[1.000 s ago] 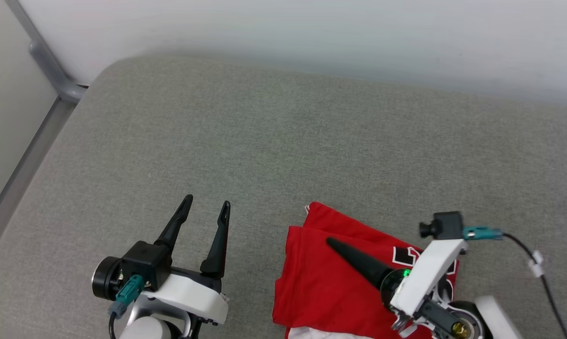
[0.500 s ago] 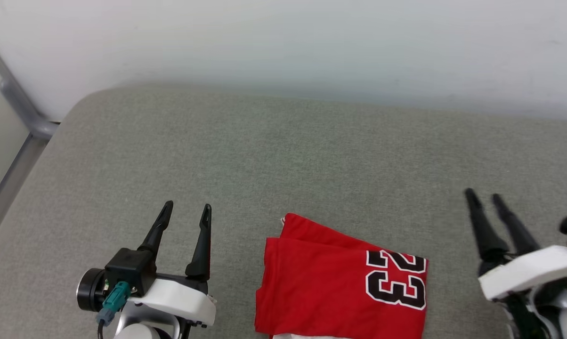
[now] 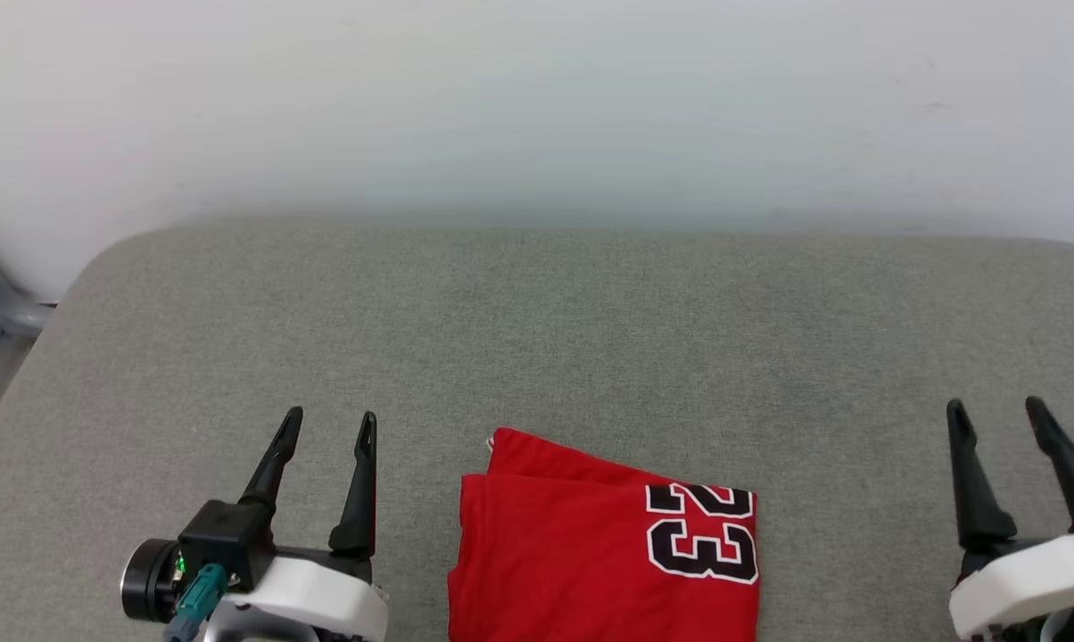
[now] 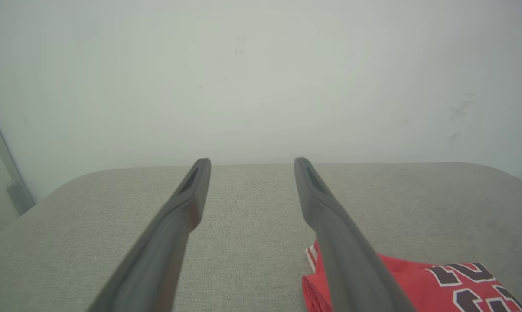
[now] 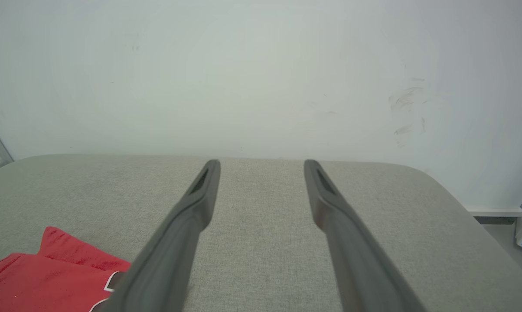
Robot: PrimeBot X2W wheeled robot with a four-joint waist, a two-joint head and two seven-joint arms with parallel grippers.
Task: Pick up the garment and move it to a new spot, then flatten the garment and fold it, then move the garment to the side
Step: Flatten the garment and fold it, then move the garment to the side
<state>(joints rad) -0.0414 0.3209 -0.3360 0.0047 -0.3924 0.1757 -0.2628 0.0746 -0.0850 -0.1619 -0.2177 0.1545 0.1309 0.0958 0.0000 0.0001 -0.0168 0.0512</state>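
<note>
At the bottom centre of the head view, the shirt (image 3: 590, 553) lies folded on the grey worktop (image 3: 537, 339) between the left pincer (image 3: 332, 417) and right pincer (image 3: 992, 406), both spread, empty and clear of it, likely because only shifting it aside remains.

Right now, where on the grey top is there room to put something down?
The widest bare patch is the far half of the grey top, between the wall and the shirt. Another bare strip lies between the shirt and the right gripper. It's tighter between the left gripper and the shirt.
</note>
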